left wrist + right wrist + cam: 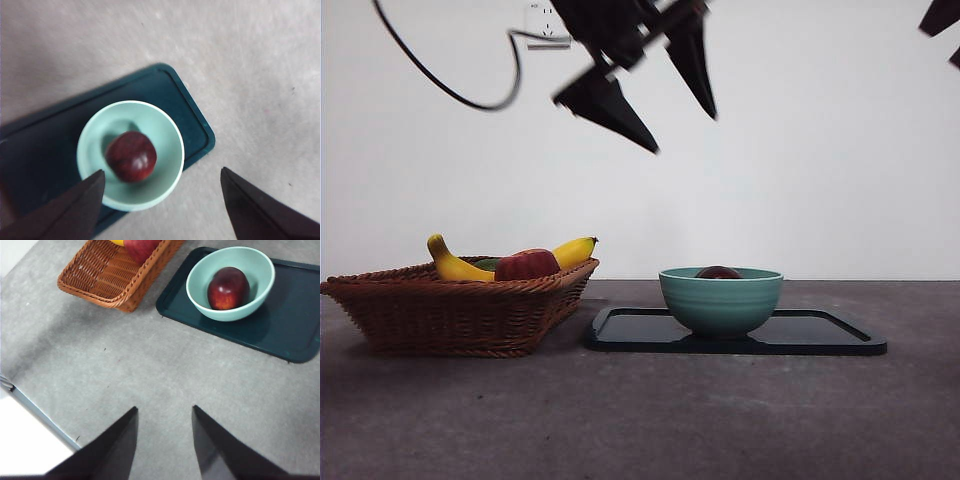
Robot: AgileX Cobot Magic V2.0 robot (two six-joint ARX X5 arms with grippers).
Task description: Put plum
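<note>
The plum [719,272] is a glossy dark maroon fruit lying inside the pale green bowl [720,302], only its top showing over the rim in the front view. Both wrist views show the plum [131,156] [228,288] resting on the bowl's bottom. The bowl stands on a dark tray [825,336]. My left gripper [684,132] hangs open high above the bowl, holding nothing; its jaws frame the bowl [170,130] from above. My right gripper [164,408] is open and holds nothing, off to the side over bare table.
A wicker basket [450,312] stands left of the tray with a banana [455,266] and a red apple [527,265] in it. A black cable [470,100] hangs at the upper left. The waiting arm shows as a black tip [940,20] at the top right.
</note>
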